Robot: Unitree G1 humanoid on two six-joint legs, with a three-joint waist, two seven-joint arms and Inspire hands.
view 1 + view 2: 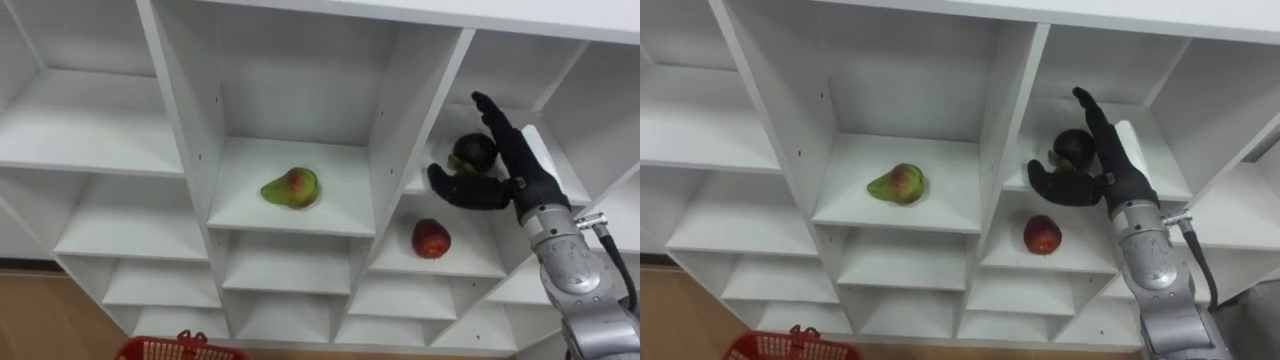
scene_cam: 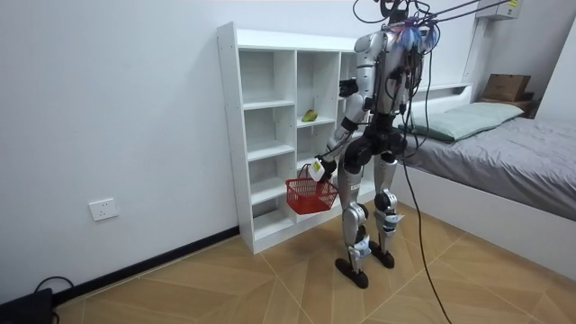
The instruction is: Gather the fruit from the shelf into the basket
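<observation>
A dark round fruit (image 1: 473,152) lies in an upper right compartment of the white closet (image 1: 190,120). My right hand (image 1: 520,165) is open right at it: straight fingers rise along its right side and the thumb reaches under its left. One compartment to the left lies a green-red pear (image 1: 291,188), and a red fruit (image 1: 431,239) lies on the shelf below the dark one. In the room view my left hand (image 2: 319,167) hangs low, shut on the handle of a red basket (image 2: 310,194), whose rim (image 1: 175,349) shows at the bottom of the eye view.
The other closet compartments (image 1: 90,120) hold nothing. I stand upright close in front of the closet (image 2: 261,135) on a wooden floor. A bed (image 2: 504,148) stands to my right at the room view's right, with a cardboard box (image 2: 507,86) on its headboard shelf.
</observation>
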